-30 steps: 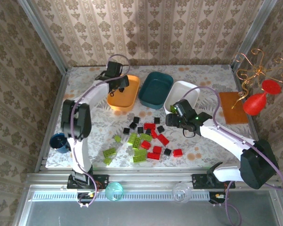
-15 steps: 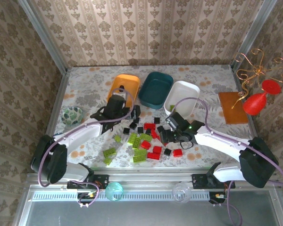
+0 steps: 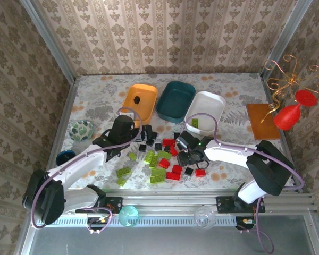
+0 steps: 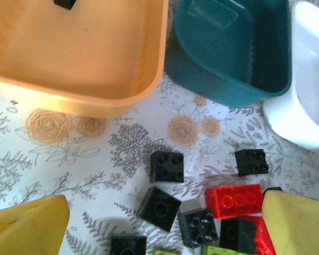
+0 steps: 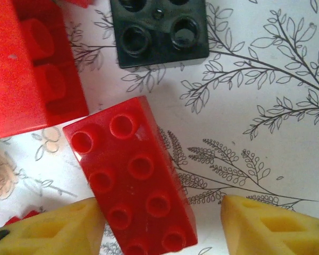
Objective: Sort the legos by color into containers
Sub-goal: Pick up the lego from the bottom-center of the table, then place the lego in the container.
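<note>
Black, red and lime-green legos (image 3: pixel 162 156) lie scattered mid-table. Behind them stand the orange tub (image 3: pixel 146 109) holding one black brick (image 3: pixel 138 99), the teal tub (image 3: pixel 176 103), and the white tub (image 3: pixel 208 106) holding a lime-green brick (image 3: pixel 195 122). My left gripper (image 3: pixel 143 133) hovers open over the pile's far left. Black bricks such as one cube (image 4: pixel 158 208) lie between its yellow fingers (image 4: pixel 26 226). My right gripper (image 3: pixel 185 154) is low over the pile, open. A red eight-stud brick (image 5: pixel 133 180) lies between its fingers, against the left one (image 5: pixel 53 231).
A patterned glass bowl (image 3: pixel 82 130) and a blue cup (image 3: pixel 65 158) sit at the left edge. A wooden board (image 3: pixel 263 121), red ornaments (image 3: pixel 290 114) and a gold wire stand (image 3: pixel 282 79) occupy the far right. Metal rails frame the table.
The left arm pulled back from the orange tub to the pile, leaving a black brick inside. The right gripper came from near the white tub down onto the red bricks.
</note>
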Robot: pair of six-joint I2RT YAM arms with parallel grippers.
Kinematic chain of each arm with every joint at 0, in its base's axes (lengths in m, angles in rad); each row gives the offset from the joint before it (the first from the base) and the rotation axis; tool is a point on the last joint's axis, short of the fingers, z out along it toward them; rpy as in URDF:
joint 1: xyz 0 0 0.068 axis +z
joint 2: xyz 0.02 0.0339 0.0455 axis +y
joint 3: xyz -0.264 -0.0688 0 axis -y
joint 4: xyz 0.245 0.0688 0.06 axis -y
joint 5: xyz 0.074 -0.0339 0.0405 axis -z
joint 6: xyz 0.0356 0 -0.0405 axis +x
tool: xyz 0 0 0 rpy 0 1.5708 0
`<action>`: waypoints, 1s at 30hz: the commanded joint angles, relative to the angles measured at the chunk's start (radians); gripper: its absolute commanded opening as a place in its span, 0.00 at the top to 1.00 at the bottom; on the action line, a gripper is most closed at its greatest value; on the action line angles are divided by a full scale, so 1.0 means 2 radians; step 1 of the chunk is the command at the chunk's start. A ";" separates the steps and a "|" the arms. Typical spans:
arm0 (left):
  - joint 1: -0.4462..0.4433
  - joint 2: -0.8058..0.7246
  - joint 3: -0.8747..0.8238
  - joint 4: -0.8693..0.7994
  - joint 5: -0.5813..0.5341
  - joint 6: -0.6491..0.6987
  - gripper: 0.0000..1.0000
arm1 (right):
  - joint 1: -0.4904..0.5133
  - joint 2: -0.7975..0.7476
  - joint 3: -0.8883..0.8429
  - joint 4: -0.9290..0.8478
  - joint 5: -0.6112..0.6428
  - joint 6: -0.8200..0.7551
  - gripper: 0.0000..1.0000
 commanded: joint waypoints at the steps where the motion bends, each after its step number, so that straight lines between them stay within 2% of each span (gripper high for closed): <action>1: -0.002 -0.012 -0.006 -0.019 -0.011 -0.007 0.05 | 0.002 0.019 0.011 -0.002 0.024 -0.008 0.44; 7: -0.002 -0.014 -0.002 -0.024 -0.013 -0.005 0.05 | 0.002 0.031 0.020 0.007 0.024 -0.011 0.63; 11: -0.002 -0.027 -0.007 -0.022 -0.022 -0.006 0.00 | -0.004 -0.005 0.024 -0.005 0.026 -0.021 0.75; 15: 0.000 -0.044 -0.016 -0.019 -0.029 -0.005 0.00 | -0.026 -0.061 0.056 -0.013 0.016 -0.039 0.79; 17: 0.001 -0.047 -0.016 -0.021 -0.031 -0.004 0.00 | -0.047 -0.064 0.087 -0.008 0.007 -0.049 0.79; 20: 0.001 -0.049 -0.016 -0.024 -0.026 -0.004 0.00 | -0.084 -0.017 0.161 -0.012 -0.004 -0.057 0.79; 24: 0.001 -0.057 -0.021 -0.029 -0.018 -0.006 0.00 | -0.130 0.095 0.270 -0.019 -0.008 -0.053 0.79; 30: 0.001 -0.074 -0.021 -0.053 -0.022 -0.001 0.00 | -0.166 0.246 0.454 -0.072 0.004 -0.044 0.79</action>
